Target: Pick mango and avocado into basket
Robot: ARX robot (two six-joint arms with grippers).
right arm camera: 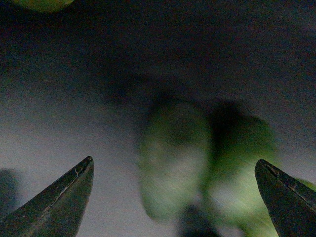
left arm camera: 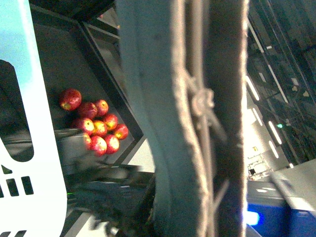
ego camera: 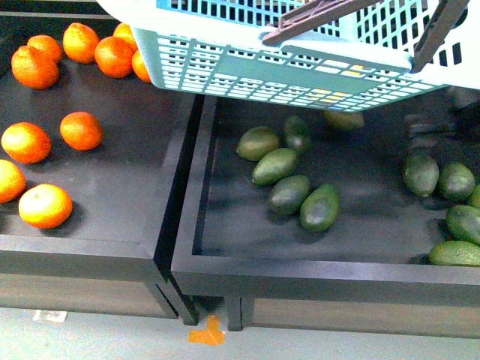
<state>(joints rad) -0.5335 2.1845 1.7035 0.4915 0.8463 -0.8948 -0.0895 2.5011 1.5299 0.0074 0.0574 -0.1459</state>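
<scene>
basket [ego camera: 300, 67] up top in front view, cut off by frame, handle [ego camera: 315, 19] partly seen; yellowish bits thru slots, mango unclear. avocados [ego camera: 289, 180] loose in tray [ego camera: 300, 271] under it. right gripper [right arm camera: 173, 197] spread wide over blurred green fruit, not touching. left gripper hidden, can't tell.

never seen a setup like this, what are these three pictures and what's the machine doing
This is a robot with two arms, each ending in a gripper. The front view looks out from its body: a pale blue basket hangs at the top, above two dark trays. The left tray holds oranges, the right tray holds avocados. The other two pictures come from cameras on the wrists. The left wrist view is mostly filled by a blurred grey object up close; whether the left gripper grips is unclear. Red fruit lies behind. The right wrist view shows the right gripper open, holding nothing, over blurred green fruit.
</scene>
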